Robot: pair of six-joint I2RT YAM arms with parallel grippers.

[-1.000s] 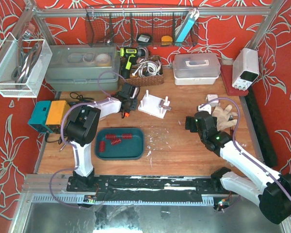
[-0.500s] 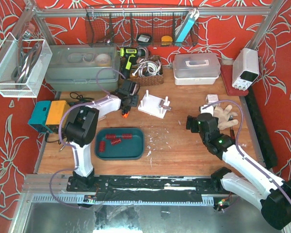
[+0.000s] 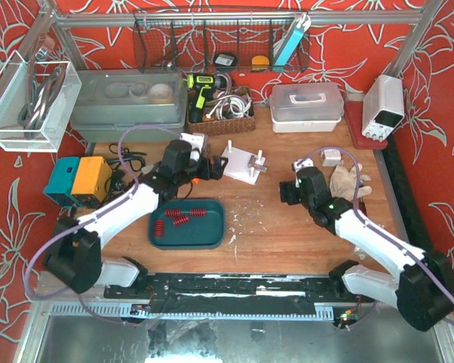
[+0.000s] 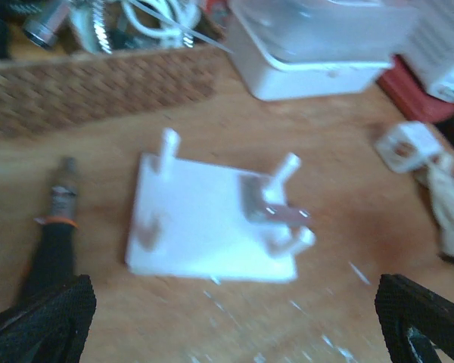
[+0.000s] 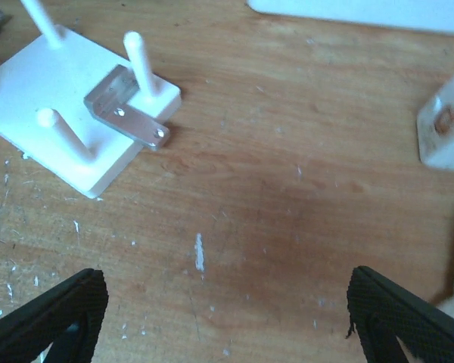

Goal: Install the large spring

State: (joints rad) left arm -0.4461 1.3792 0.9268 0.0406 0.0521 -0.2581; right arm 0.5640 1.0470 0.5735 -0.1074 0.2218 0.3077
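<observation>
Checking both arms: the left gripper (image 4: 234, 321) has its jaws spread wide, fingertips (image 4: 41, 318) at the two bottom corners of its wrist view, nothing between them but bare table (image 4: 348, 227). Same on the right gripper (image 5: 231, 314): jaws far apart, nothing held, only wood under the gap. Task parts: the red springs (image 3: 178, 218) all lie in the teal tray (image 3: 212, 233) on the near-left of the table, well apart from both grippers. Can't tell from the overhead view which one is the large spring. Target looks like the white peg fixture (image 3: 240, 162), flat on the table mid-way back with its pegs upright and no spring on it yet. A metal L-bracket (image 5: 125, 113) lies on the fixture's corner beside one peg, one leg overhanging the edge. From overhead the left arm reaches across from the left, with its gripper just beside the fixture's left edge. The right gripper sits near the fixture's right side with a strip of table between. A screwdriver (image 4: 54, 234) with an orange band lies just left of the fixture. The wicker basket (image 4: 98, 79) and white lidded box (image 4: 310, 45) sit behind it. The small white block (image 5: 445, 125) and glove (image 3: 349, 181) are off to the right.
</observation>
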